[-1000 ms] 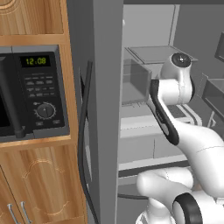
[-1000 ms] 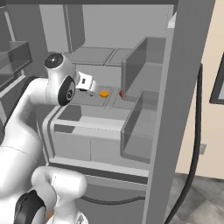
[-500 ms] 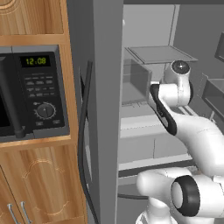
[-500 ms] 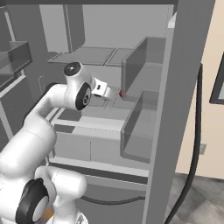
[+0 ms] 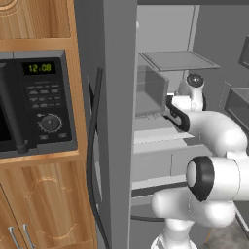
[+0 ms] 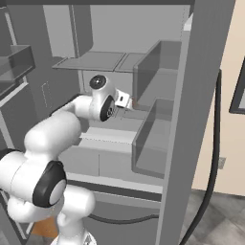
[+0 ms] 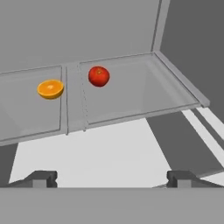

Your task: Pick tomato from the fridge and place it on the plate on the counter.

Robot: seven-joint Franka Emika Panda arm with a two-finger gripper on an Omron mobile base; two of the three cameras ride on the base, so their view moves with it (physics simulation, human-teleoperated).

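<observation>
Tool (image 7: 112, 178) w/ tips apart, empty, inside fridge (image 5: 119, 121); tomato (image 7: 99, 76) sits on shelf ahead beside orange half (image 7: 50, 89) — risk: round, could roll off if nudged off-center.

A rendered home kitchen: an open grey fridge (image 5: 121, 121) with shelves and translucent drawers, a tomato (image 7: 99, 76) and orange half (image 7: 50, 89) inside it, a black microwave (image 5: 34, 104) in wooden cabinetry (image 5: 44, 204) beside it.
</observation>
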